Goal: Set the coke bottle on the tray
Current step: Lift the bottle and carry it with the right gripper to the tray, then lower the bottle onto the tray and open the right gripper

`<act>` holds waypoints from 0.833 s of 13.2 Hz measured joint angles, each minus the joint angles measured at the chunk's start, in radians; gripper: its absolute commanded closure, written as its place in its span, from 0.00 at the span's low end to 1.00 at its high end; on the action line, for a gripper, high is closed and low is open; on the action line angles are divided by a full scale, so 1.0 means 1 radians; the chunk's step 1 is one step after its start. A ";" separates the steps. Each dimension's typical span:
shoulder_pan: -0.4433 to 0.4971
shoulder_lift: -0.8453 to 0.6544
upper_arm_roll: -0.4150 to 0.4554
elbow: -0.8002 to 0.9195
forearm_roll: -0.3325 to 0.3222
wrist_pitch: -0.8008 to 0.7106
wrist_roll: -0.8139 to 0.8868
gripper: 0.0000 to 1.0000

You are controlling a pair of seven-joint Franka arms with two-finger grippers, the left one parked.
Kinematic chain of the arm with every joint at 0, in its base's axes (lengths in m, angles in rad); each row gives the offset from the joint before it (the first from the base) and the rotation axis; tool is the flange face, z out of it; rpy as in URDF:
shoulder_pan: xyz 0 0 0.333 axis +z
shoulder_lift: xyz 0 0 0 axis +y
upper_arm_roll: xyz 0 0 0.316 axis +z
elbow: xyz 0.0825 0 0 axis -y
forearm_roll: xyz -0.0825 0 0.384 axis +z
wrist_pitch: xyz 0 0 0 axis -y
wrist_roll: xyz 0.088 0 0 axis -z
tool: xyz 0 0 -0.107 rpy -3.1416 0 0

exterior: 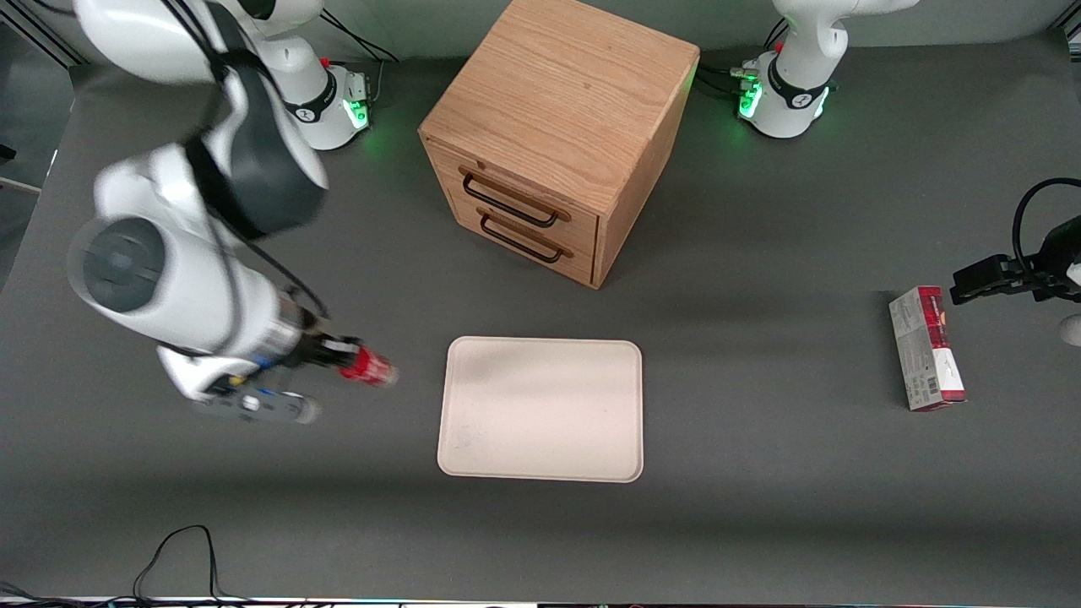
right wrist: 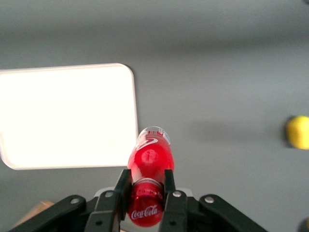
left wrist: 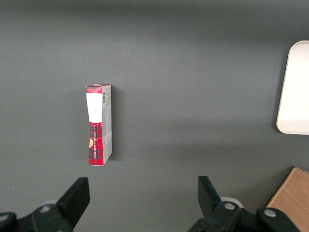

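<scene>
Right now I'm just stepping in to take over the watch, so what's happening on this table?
The right arm's gripper is shut on the coke bottle, holding it near the cap, above the dark table beside the tray, not yet over it. The tray has nothing on it. A wooden drawer cabinet stands farther from the front camera than the tray, and a red-and-grey carton lies toward the parked arm's end.

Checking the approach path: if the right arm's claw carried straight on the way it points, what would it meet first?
Probably the bare table top beside the tray: the claw, shut on the coke bottle, points almost straight down, from well above the table.
</scene>
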 measured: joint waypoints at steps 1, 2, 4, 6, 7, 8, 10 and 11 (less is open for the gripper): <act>0.004 0.044 0.016 0.031 0.000 0.042 0.046 1.00; 0.008 0.075 0.022 0.047 0.000 0.078 0.073 1.00; 0.022 0.114 0.023 0.060 0.000 0.129 0.091 1.00; 0.033 0.152 0.023 0.064 -0.009 0.170 0.094 1.00; 0.036 0.174 0.023 0.064 -0.023 0.191 0.094 1.00; 0.038 0.196 0.023 0.064 -0.031 0.219 0.094 1.00; 0.043 0.239 0.023 0.065 -0.044 0.270 0.094 1.00; 0.045 0.256 0.023 0.065 -0.050 0.289 0.094 1.00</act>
